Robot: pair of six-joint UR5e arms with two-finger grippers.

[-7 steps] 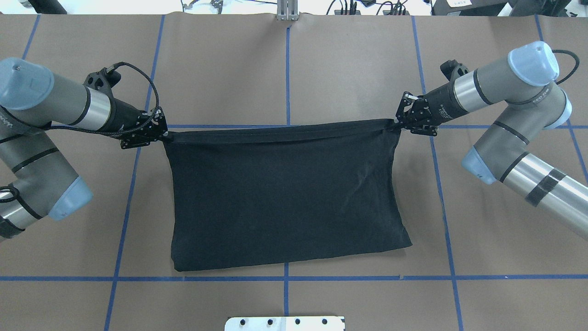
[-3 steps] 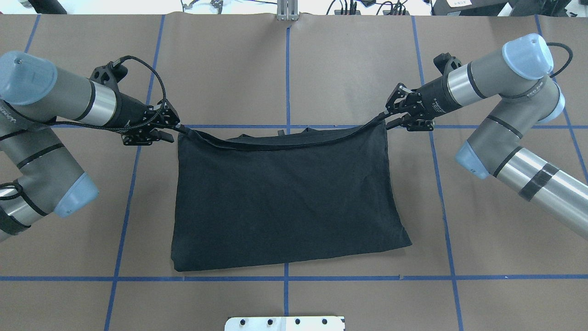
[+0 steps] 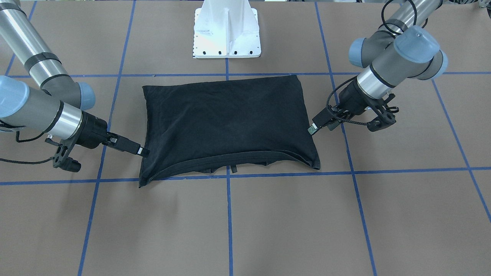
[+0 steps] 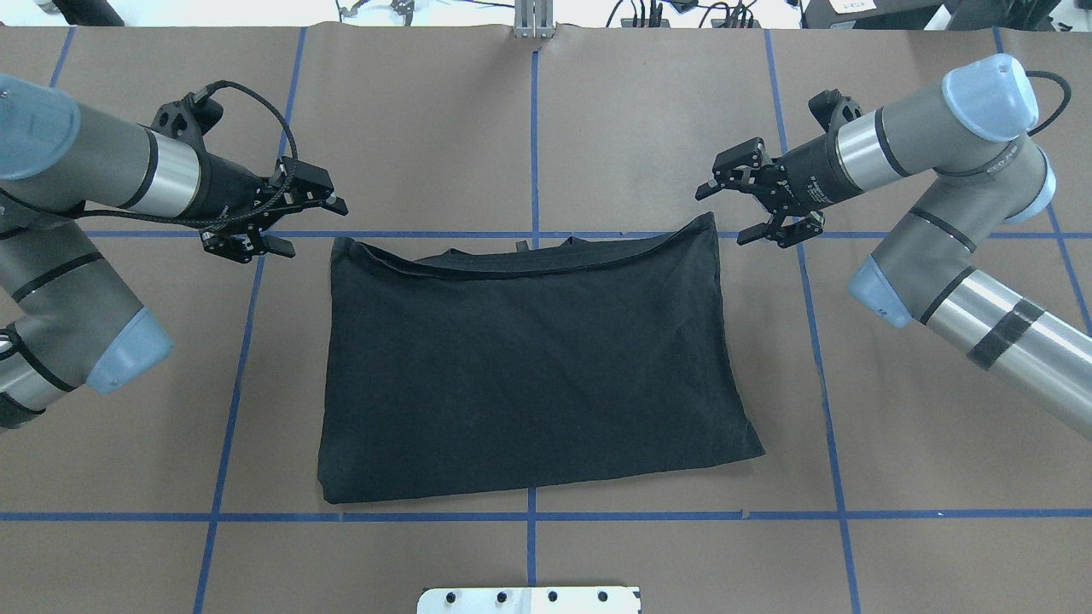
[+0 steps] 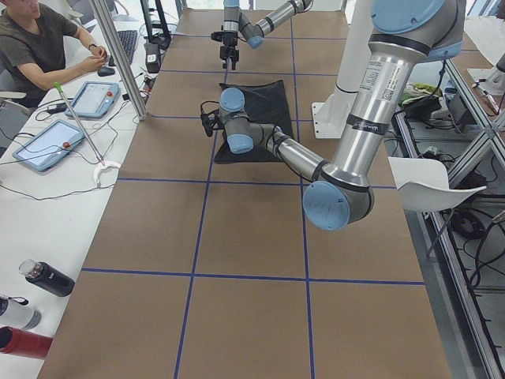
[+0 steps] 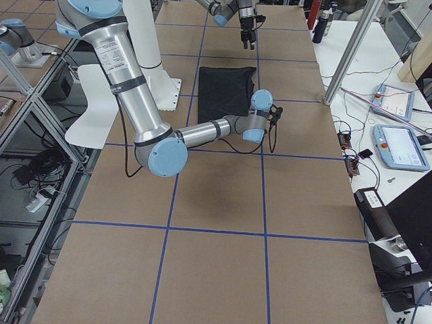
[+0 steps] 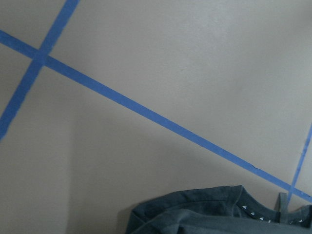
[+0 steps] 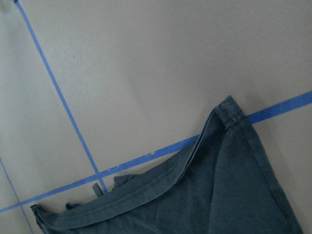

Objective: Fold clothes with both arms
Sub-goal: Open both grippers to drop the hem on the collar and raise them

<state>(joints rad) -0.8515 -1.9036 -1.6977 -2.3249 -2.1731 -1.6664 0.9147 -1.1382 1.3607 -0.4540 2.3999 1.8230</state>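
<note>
Overhead exterior is showing the black T-shirt lying flat at the middle of the table, doubled over into a wide rectangle. Only plain black cloth is facing up, and no print is showing. Its far edge is lying along a blue tape line, and there the layers are not quite meeting: a sagging hem is leaving a strip of the under layer and a small tab peeking out beyond it. The near edge is looking like a clean fold, skewed slightly toward the right.

The left gripper is hovering just beside the far left corner with its jaws spread, holding nothing and touching no cloth. The right gripper is doing the same just beside the far right corner. Both wrist views are agreeing, the left showing a shirt corner and the right the whole far edge against the bare brown paper table.

Judging from this, a first half-fold is sitting finished. The wide shape is suggesting that at least one crosswise fold is remaining, along with some tidying of the far edge.
</note>
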